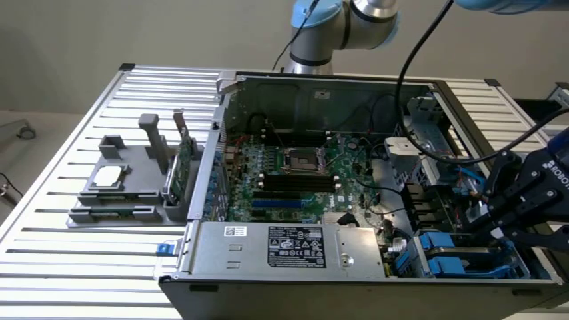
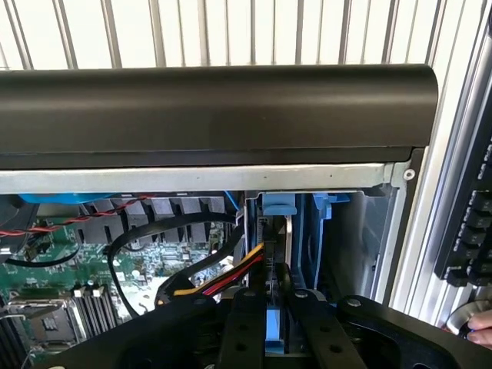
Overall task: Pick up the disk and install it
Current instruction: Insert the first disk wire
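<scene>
Gripper [image 2: 274, 323] jaws nearly closed, apparently clamping the disk [image 2: 274, 327] edge-on: thin blue carrier strip between fingers. Disk sits upright in the computer case [image 1: 294, 283] drive bay, exterior view's right.

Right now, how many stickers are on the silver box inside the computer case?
2: a small white sticker toward the exterior view's left, and a larger black sticker beside it, near the middle. Hidden sides may carry more.
</scene>
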Available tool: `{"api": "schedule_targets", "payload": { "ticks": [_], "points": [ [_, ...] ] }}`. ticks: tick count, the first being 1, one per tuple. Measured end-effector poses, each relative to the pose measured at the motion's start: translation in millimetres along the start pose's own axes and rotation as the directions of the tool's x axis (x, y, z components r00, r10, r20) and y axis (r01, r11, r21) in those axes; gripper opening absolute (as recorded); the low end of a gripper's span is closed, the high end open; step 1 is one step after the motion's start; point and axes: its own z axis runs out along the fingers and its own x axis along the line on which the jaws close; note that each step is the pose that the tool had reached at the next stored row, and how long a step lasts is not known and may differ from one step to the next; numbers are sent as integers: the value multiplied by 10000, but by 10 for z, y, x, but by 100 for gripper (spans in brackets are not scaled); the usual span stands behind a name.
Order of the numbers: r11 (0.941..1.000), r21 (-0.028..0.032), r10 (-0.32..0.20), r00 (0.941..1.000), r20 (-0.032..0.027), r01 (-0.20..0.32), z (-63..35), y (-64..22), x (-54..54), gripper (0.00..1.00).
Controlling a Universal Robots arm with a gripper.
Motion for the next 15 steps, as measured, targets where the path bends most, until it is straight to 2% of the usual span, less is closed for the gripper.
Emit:
{"api": "schedule_targets", "payload": {
  "ticks": [15],
  "points": [
    [9999, -4, -159, 9999, 53, 159, -19, -6, 40, 17]
  ]
}}
